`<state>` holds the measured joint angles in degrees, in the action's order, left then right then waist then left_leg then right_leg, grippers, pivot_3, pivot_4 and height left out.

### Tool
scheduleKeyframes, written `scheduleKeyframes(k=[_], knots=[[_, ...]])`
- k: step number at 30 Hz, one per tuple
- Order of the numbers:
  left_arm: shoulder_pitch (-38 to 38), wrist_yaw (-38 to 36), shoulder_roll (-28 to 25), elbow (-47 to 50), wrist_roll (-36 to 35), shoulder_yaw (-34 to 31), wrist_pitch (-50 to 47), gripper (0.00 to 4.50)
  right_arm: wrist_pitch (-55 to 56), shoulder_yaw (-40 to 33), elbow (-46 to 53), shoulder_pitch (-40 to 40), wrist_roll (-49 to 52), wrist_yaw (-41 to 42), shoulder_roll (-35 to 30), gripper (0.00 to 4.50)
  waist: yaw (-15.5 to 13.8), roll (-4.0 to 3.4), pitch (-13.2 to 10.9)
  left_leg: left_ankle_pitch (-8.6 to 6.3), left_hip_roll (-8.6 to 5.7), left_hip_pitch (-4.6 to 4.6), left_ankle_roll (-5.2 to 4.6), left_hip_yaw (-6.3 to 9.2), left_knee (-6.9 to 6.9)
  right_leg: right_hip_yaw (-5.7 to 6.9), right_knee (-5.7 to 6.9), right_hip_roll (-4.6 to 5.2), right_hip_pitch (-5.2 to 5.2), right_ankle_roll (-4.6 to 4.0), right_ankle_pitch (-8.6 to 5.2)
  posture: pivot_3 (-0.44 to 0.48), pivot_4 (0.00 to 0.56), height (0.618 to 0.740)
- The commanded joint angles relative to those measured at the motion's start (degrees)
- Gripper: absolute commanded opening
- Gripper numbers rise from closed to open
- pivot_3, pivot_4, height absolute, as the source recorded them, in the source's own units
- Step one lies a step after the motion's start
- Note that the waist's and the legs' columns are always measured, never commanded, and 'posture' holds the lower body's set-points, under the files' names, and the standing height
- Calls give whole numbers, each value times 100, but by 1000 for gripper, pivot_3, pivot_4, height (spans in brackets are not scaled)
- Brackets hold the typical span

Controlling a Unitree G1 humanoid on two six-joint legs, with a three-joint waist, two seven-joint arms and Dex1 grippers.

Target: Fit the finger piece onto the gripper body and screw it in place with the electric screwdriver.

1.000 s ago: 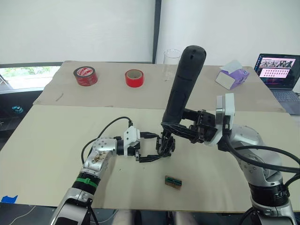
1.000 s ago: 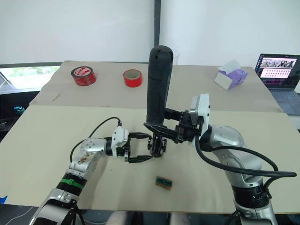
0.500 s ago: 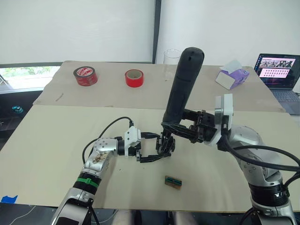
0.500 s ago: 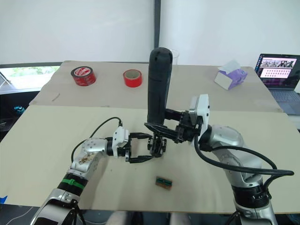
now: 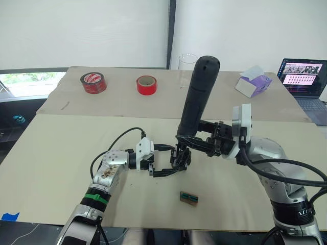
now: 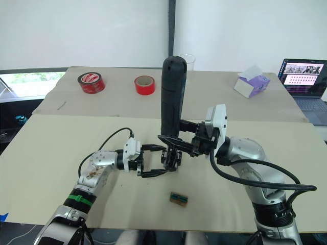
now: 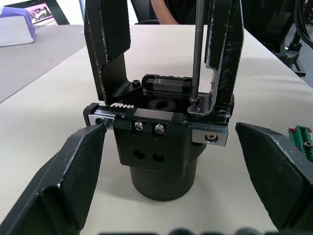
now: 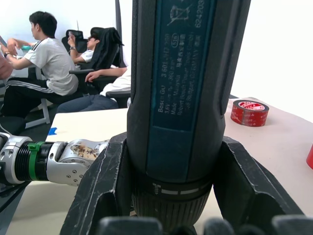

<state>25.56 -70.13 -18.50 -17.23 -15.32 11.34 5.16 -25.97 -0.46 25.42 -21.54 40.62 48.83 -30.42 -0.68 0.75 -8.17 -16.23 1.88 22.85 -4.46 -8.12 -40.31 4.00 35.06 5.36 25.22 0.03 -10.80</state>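
Note:
The gripper body (image 7: 159, 147), a black block with a gear and rack, stands on the table. Two black fingers rise from it; the finger piece (image 7: 222, 54) sits on its bracket side. My left gripper (image 5: 171, 160) is open, with its fingers (image 7: 68, 171) on either side of the body. The electric screwdriver (image 5: 199, 97) stands nearly upright over the body, and my right gripper (image 5: 196, 140) is shut on its lower end. Its thin bit (image 7: 197, 49) rests on a screw (image 7: 195, 101) at the foot of the finger piece.
A flat green-brown piece (image 5: 189, 198) lies near the front edge. At the back stand two red tape rolls (image 5: 93, 82) (image 5: 146, 84), a clear cup (image 5: 187, 66), a purple tissue box (image 5: 253, 81) and a laptop (image 5: 304, 76). People (image 8: 46, 68) sit beyond the table.
The screwdriver has sunk a little with my right gripper, and its top is lower than before. My left gripper and the gripper body have stayed where they were.

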Motion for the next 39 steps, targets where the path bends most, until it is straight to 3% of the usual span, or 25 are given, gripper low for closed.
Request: scheduleKeyframes(k=[1, 14, 39], knots=[[88, 49, 69, 46, 32, 21, 125, 4500, 130, -100, 131, -47, 6, 35, -1, 1906, -1, 0, 0, 0, 0, 0, 0, 0, 0, 0, 0, 0, 0, 0, 0, 0, 150, 740], [233, 137, 72, -400, 410, 193, 127, 4500, 172, -40, 138, -29, -121, 87, 35, 1906, 0, 0, 0, 0, 0, -1, 0, 0, -1, 1, 1, -1, -1, 1, 0, 0, 150, 740], [618, 197, 554, -1299, 705, 265, 418, 4500, 139, -76, 196, 14, -167, 102, 3, 1906, 1, 0, 0, -2, 0, 0, -5, 1, -3, 2, 0, 1, -2, 2, 1, 0, 150, 740]])
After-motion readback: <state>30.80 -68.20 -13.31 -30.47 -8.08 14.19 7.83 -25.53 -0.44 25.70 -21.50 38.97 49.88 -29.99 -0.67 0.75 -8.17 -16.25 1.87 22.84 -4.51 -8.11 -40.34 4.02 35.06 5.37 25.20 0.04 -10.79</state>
